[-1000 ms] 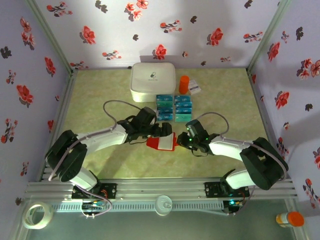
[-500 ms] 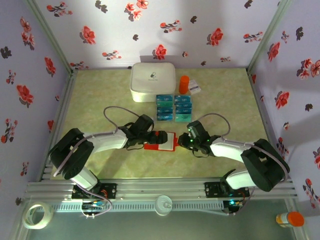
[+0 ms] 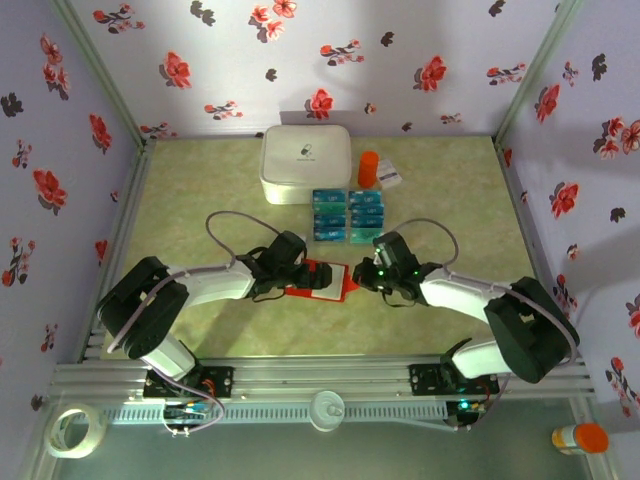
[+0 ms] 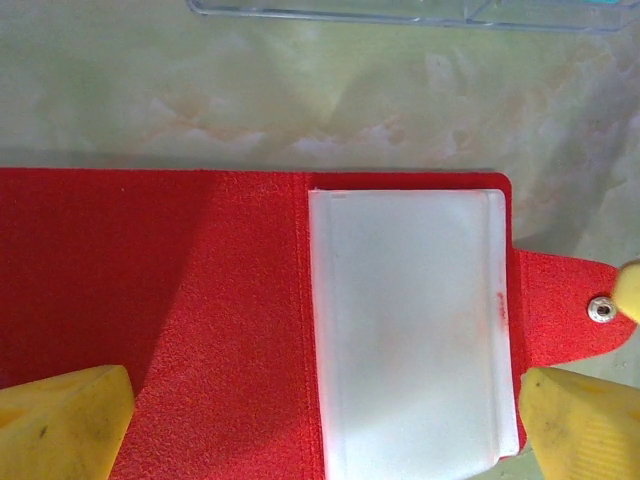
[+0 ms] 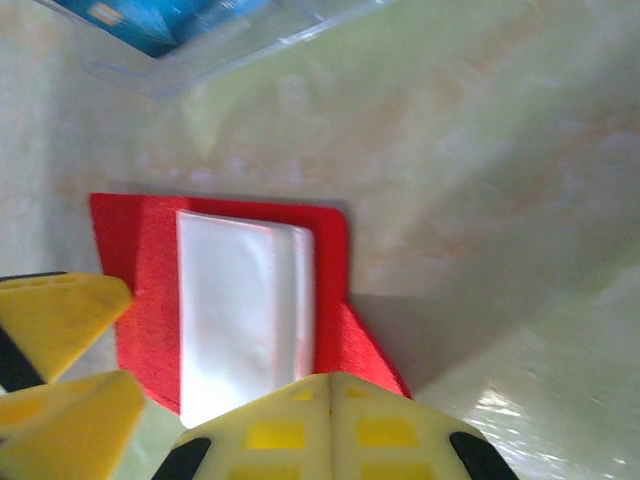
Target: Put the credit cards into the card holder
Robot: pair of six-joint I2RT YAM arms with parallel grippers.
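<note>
The card holder [image 3: 325, 281] lies open on the table, red outside with a whitish pocket [image 4: 410, 330] and a snap tab [image 4: 570, 310] at its right end. My left gripper [image 3: 303, 274] hovers low over it, open wide, one yellow finger [image 4: 60, 425] over the red flap and the other past the pocket's edge. My right gripper [image 5: 330, 385] is shut, its tips pressed together over the tab's end [image 5: 375, 345]. I cannot tell if the tab is pinched. The teal credit cards [image 3: 349, 215] sit in rows in a clear tray [image 4: 400, 12] just beyond.
A big white rounded box [image 3: 305, 163], an orange bottle [image 3: 368, 168] and a small white packet [image 3: 389, 177] stand at the back. The floral walls close in the left, right and far sides. A tape roll [image 3: 75, 430] lies below the near rail.
The card holder lies flat and open. My left gripper came down over it. The right jaws closed fully at the tab.
</note>
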